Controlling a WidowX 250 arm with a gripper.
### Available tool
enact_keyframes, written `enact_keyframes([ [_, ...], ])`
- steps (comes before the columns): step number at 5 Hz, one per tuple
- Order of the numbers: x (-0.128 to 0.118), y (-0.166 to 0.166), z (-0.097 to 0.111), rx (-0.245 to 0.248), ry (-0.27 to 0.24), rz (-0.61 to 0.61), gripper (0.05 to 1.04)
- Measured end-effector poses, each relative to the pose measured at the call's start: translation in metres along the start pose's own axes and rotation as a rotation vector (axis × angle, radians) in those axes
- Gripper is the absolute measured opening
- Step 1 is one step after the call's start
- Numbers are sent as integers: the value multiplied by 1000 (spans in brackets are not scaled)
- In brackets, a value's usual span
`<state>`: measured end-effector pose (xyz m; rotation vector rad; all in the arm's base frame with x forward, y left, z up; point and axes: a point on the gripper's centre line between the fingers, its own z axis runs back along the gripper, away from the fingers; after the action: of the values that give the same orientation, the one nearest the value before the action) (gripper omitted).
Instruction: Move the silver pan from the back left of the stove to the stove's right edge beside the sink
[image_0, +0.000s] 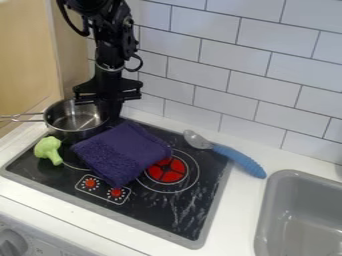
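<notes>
Small silver metal pot (67, 133) at back left of a black stove top with grey edging (163, 220); thin wire handle (23, 117) points left. Black end effector (110, 110) hangs at the pot's right side, by the rim, under the black arm (108, 67) coming down from the top edge. Cannot tell if it is spread, pressed together or pinching the rim.

Dark purple folded cloth (123, 150) lies mid-stove, right beside the pot, partly over the red-centred burner marking (175, 170). Its front corner reaches the printed control panel with red dials (102, 189). Light green toy broccoli (48, 150) sits on the stove's left side, in front of the pot, left of the cloth, stalk toward the front.

Spoon with blue ridged handle (242, 161) and greyish bowl (196, 139) lies at back right; bowl by the stove's back edge, handle on the white tabletop (230, 212). Grey sink (300, 240) set in at right. White brick-tile wall (220, 65) behind, light wood panel (25, 50) at left, grey knob (12, 244) in the lower left corner.
</notes>
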<state>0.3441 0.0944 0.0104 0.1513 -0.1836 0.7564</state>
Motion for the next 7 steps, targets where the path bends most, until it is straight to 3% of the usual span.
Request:
enact_keyframes([
  [1,0,2,9,-6,-6,11,67],
  [4,1,1,65,-3,-129,13,57],
  [6,-37,-43,98,-41,-197,-117,57],
  [7,-60,-66,107,-66,-207,-184,57],
])
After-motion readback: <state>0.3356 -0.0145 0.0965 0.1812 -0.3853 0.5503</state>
